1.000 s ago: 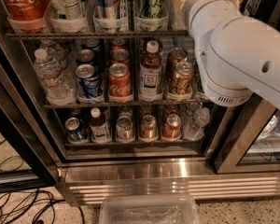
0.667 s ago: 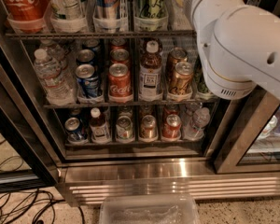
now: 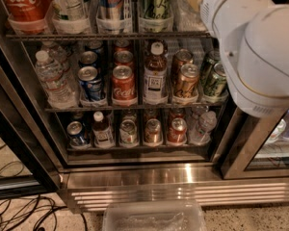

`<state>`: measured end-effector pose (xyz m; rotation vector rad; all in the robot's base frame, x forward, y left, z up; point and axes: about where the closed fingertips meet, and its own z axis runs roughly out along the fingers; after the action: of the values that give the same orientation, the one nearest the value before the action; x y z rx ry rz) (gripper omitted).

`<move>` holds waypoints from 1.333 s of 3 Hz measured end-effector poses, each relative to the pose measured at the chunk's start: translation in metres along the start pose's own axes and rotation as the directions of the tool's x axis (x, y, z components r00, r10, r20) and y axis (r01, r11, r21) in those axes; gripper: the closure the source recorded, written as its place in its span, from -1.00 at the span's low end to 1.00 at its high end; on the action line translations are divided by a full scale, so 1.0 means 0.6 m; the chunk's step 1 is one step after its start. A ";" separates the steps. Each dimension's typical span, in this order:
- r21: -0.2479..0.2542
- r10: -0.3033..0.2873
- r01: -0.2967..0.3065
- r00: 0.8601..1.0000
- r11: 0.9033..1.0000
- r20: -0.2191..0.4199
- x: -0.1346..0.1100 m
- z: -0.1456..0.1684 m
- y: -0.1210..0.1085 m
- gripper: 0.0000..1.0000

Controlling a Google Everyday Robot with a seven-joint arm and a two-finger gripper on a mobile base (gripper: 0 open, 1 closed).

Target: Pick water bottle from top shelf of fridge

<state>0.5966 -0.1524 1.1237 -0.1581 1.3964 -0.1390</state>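
Note:
The fridge [image 3: 183, 174] stands open in front of me. Its top shelf [image 3: 106, 35] carries a row of clear bins. In the second bin from the left stands a white can; its top is cut off by the top edge. A red Coca-Cola can [image 3: 21, 4] is to its left and a tall blue can [image 3: 111, 1] to its right. My white arm [image 3: 253, 52] fills the upper right and covers the right end of the top shelf. My gripper is hidden beyond the arm, out of view.
The middle rack holds a small crinkled clear bottle [image 3: 50, 78], soda cans [image 3: 123, 83] and a brown-liquid bottle [image 3: 155, 73]. The bottom rack holds more cans [image 3: 151, 131]. A clear plastic tub [image 3: 154, 218] and cables [image 3: 19, 211] lie on the floor. A door frame [image 3: 250, 150] stands at right.
My arm has shifted a little to the right, uncovering the green cans at the right end of the middle rack. The bottles and cans have not moved.

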 end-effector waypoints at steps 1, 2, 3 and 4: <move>-0.003 -0.043 0.043 0.992 0.999 -0.116 0.041 -0.088 -0.020 1.00; -0.005 -0.043 0.043 0.992 0.999 -0.115 0.039 -0.089 -0.018 1.00; -0.067 0.014 -0.026 0.984 0.997 -0.179 0.082 -0.124 0.018 1.00; -0.144 0.110 -0.163 0.942 0.976 -0.318 0.169 -0.198 0.073 1.00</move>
<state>0.4966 -0.1324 0.9978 -0.1838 1.7278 0.0748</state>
